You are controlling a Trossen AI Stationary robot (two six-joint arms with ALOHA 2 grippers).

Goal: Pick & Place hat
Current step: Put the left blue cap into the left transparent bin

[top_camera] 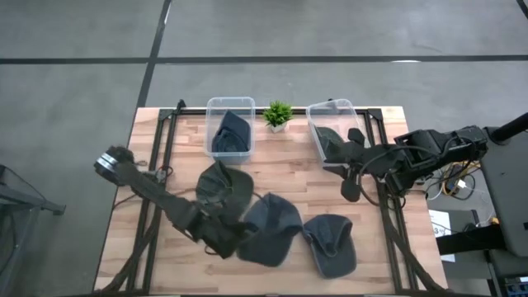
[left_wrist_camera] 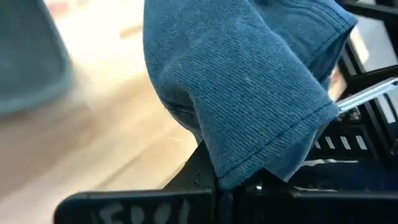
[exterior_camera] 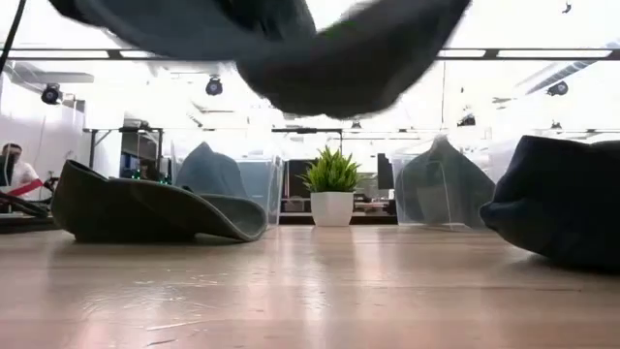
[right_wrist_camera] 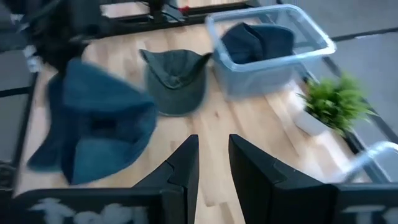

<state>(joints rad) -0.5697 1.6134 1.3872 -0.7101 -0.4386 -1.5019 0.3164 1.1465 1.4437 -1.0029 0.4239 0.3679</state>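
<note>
My left gripper (top_camera: 224, 241) is near the table's near edge, shut on a dark blue hat (top_camera: 271, 227). In the low view this hat (exterior_camera: 310, 44) hovers above the table. An olive hat (top_camera: 223, 186) lies on its brim beside it, and another dark hat (top_camera: 330, 243) rests to the right. Two clear bins (top_camera: 229, 106) (top_camera: 332, 107) at the far edge each hold a hat. My right gripper (top_camera: 351, 186) hangs open over the table's right part, in front of the right bin and touching nothing; its fingers (right_wrist_camera: 186, 165) stand a little apart. My left gripper holds the blue hat by a stitched edge of its cloth (left_wrist_camera: 267, 155), pinched between the two fingers. The cloth bunches in folds above the fingers, so several layers seem caught. The hat is lifted clear of the table (exterior_camera: 310, 291) and spreads toward the table's right.
A small potted plant (top_camera: 278, 115) stands between the two bins. Black frame rails (top_camera: 157, 165) run along the table's left and right sides. Bare wood shows in the middle (top_camera: 289, 169) and at the near left corner.
</note>
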